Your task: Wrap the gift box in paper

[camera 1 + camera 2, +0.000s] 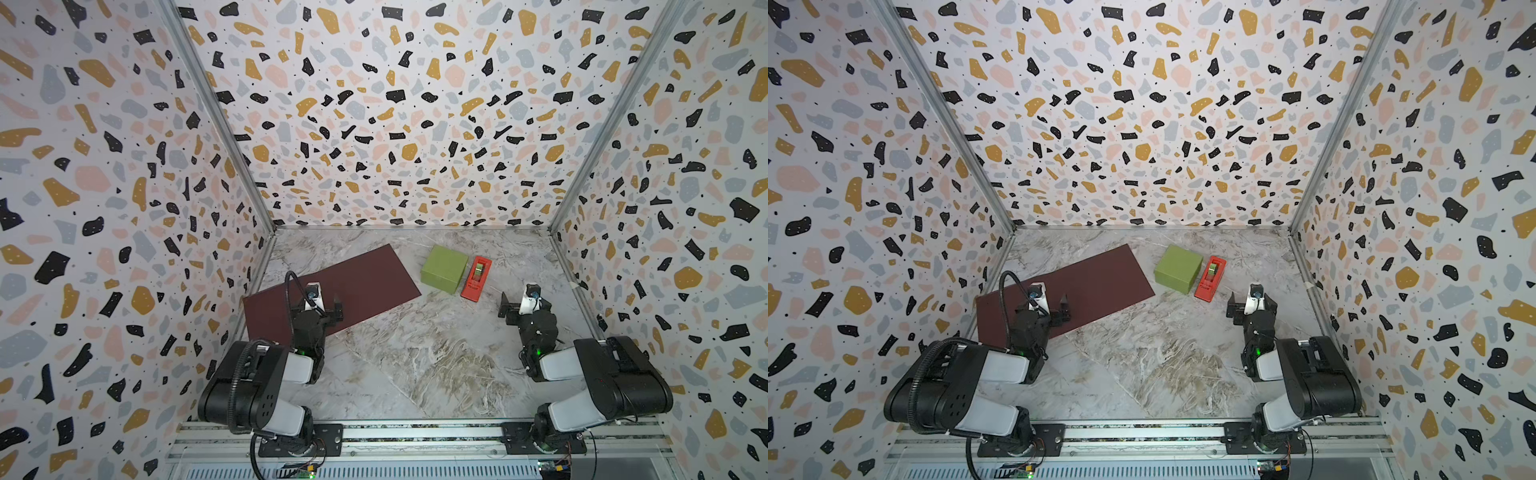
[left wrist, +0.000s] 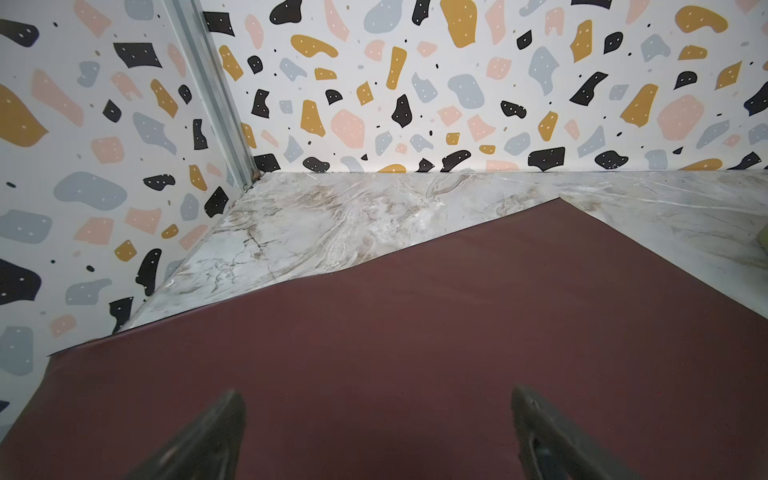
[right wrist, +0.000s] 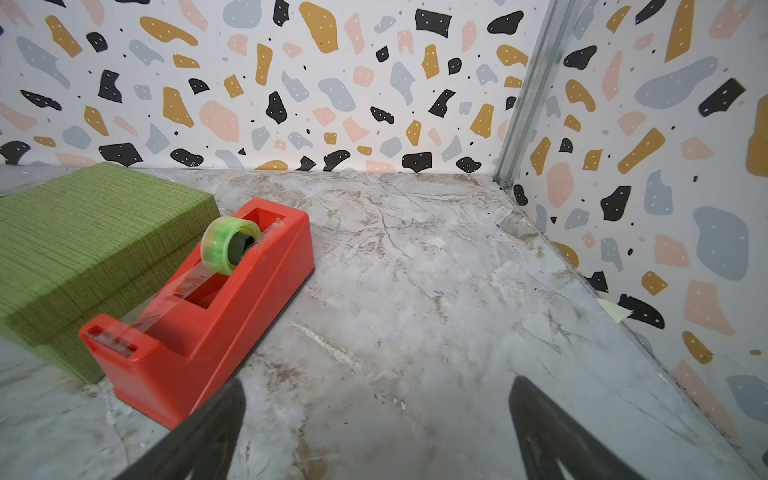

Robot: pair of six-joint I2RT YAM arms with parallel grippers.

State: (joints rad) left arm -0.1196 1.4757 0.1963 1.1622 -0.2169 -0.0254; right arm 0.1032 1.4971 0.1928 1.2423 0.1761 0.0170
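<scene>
Top views: paper (image 1: 353, 286) lying beneath left jaws.
Box (image 1: 444, 269): sitting just right, nearer right jaws.
Jaws: both gaping, empty.

A robot test booth: terrazzo-print walls (image 1: 395, 124) framed in aluminium enclose a marble-look worktop (image 1: 415, 353), arms bolted to a rail (image 1: 415, 432).

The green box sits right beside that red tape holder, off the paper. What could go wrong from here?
1. The gift box and tape dispenser stand so close that the open right hand might knock the dispenser when reaching for the box.
2. The paper lies flat on the table, so the open left hand above it may fail to pinch it and slide or crease it instead.
</scene>
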